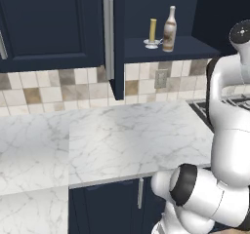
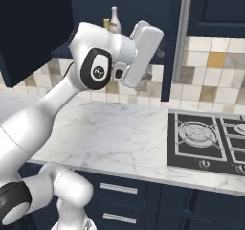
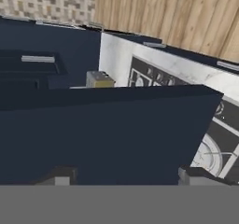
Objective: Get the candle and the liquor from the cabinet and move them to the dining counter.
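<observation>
The cabinet [image 1: 49,23] stands open, its door [image 1: 117,43] edge-on toward me. On its navy shelf [image 1: 195,48] the pale-yellow candle [image 1: 153,32] sits on a white saucer, with the brownish liquor bottle [image 1: 169,29] just to its right. From the right base view only their tops, the candle [image 2: 106,23] and the liquor [image 2: 114,19], show behind my arm. My white hand [image 2: 143,51] hangs in front of the shelf, to the right of them and apart from both. The gripper [image 3: 126,176] is open, nothing between its tips. The dining counter is out of view.
A tile-backed marble worktop [image 1: 122,140] runs below the cabinet. A black gas stove [image 2: 206,140] lies at its right end. The open door's long silver handle [image 1: 108,38] hangs close to the shelf's left side. Navy base drawers [image 2: 143,200] sit under the worktop.
</observation>
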Controlling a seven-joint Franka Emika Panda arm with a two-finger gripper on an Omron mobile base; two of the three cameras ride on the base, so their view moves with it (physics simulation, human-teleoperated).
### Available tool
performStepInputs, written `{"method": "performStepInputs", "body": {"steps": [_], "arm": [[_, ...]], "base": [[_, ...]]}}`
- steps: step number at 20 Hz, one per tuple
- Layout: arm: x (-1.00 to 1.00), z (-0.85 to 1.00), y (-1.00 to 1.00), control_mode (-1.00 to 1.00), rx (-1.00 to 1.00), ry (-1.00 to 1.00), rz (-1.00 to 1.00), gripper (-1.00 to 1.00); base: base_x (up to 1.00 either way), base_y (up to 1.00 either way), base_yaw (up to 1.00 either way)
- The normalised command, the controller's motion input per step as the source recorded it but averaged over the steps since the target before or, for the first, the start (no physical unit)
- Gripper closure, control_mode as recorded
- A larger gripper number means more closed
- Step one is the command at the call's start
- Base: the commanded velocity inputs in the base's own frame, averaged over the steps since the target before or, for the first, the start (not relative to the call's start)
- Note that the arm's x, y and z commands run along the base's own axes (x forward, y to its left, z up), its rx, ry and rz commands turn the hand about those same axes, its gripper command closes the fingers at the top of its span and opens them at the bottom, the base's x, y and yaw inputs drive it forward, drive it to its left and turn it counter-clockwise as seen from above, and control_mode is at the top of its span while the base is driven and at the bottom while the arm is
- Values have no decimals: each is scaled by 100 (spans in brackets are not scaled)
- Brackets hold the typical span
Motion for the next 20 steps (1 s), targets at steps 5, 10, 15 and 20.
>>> {"method": "performStepInputs", "body": {"steps": [5, 10, 15, 20], "arm": [[0, -4, 64, -100, -3, -3, 15, -100], [0, 3, 67, -100, -6, 0, 35, -100], [-15, 11, 57, -100, -5, 7, 55, -100], [-19, 15, 47, -100, -12, 7, 73, -100]], "base": [[0, 0, 0], [0, 0, 0], [0, 0, 0], [0, 0, 0]]}}
